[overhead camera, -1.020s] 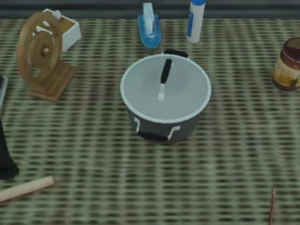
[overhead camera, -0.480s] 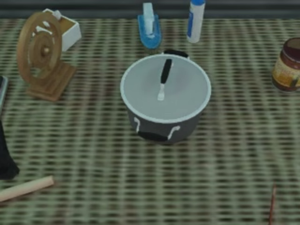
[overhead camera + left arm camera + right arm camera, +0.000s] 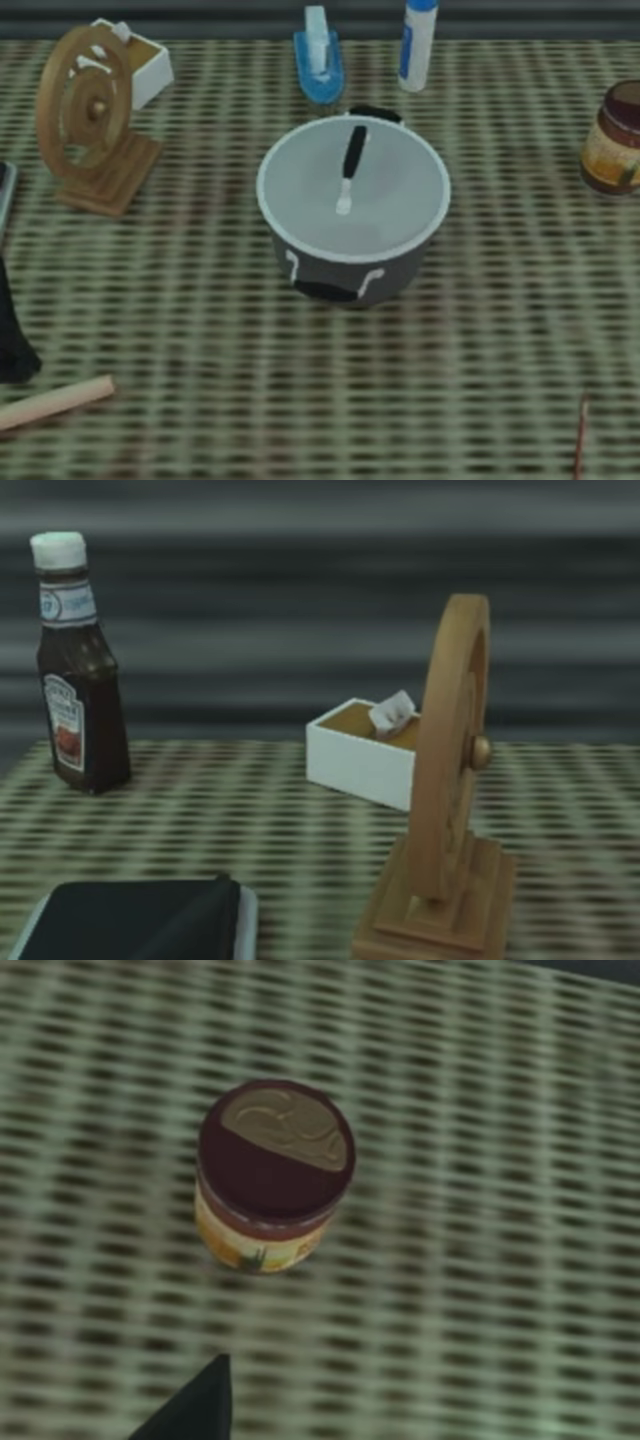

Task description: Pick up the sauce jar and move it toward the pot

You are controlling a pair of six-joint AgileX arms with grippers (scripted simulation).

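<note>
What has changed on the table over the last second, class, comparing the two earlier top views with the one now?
Nothing has visibly changed. The sauce jar stands at the table's right edge, apart from the pot, whose lid is on. The wooden wheel, blue boat and white bottle are where they were. Part of my left gripper shows from above.

I can read nothing for certain. The brown sauce bottle (image 3: 78, 670) carries white labels whose print is too small to make out; the sauce jar (image 3: 272, 1173) label shows no legible words.
</note>
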